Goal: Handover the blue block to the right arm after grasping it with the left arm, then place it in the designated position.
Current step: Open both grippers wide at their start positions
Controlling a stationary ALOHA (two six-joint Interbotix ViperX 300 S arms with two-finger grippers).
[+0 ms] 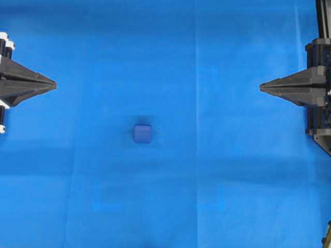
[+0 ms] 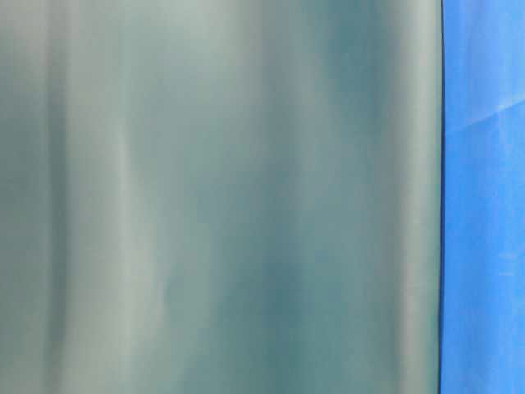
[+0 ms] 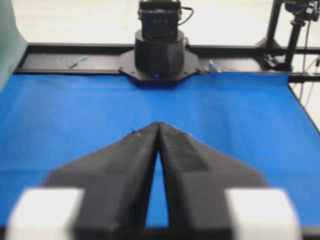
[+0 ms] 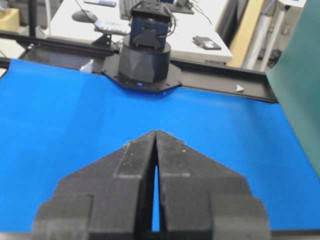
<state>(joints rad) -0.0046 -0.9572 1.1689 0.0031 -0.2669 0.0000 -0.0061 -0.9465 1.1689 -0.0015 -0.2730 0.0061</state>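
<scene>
1. The block (image 1: 143, 133) sits on the blue cloth (image 1: 217, 196), slightly left of the middle in the overhead view, with nothing touching it
2. The left gripper (image 1: 53, 82) points in from the left edge of that view, well apart from the block and further up the picture
3. In the left wrist view its fingers (image 3: 130, 170) meet at the tips with a thin wedge of cloth showing between them lower down; they hold nothing
4. The right gripper (image 1: 261, 87) points in from the right edge, facing the left one across the cloth, also well apart from the block
5. In the right wrist view its fingers (image 4: 137, 170) are pressed together with only a slit between them, and nothing is in them
6. The table-level view is mostly filled by a blurred grey-green sheet (image 2: 221, 197), with a strip of cloth at the right
</scene>
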